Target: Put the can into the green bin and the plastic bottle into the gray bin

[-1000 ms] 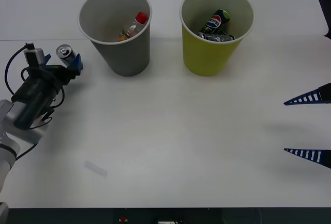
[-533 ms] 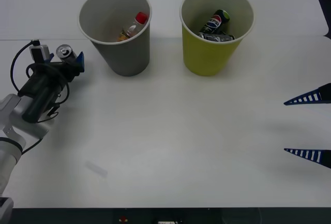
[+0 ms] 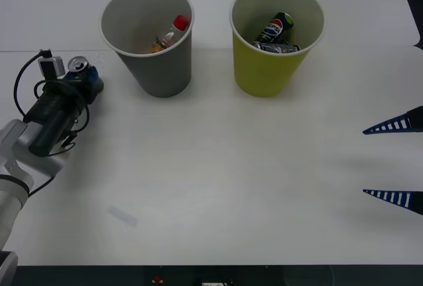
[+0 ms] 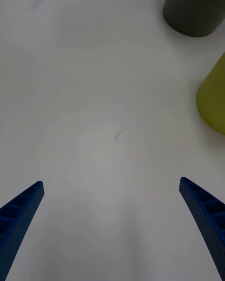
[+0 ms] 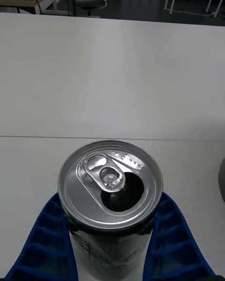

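The white table point(image 3: 218, 180) carries two large bins standing upright side by side toward its far edge. The gray bin point(image 3: 158, 68) stands on the left side of the table; inside it lies the plastic bottle point(image 3: 173, 30), red cap uppermost, leaning against the inner wall. The green bin point(image 3: 268, 68) stands to the right of the gray one, apart from it. It contains a black Pepsi can point(image 3: 276, 27) resting tilted, and beneath that a second, silver-gray can point(image 3: 277, 47) lying on its side.

The left arm point(image 3: 46, 124) reaches along the left edge of the table toward the far side. The left pincer point(image 3: 78, 76) is clenched on the can point(image 3: 77, 65), near the left edge and just left of the gray bin, not touching it. In the left wrist view the can point(image 5: 110, 187) stands upright with its pull-tab top opened, and the blue ribbed fingers point(image 5: 44, 243) press against both of its flanks.

The right pincer point(image 3: 394, 162) sits at the right edge of the table, released, its two blue fingers point(image 4: 21, 215) spread wide over bare surface, grasping nothing.
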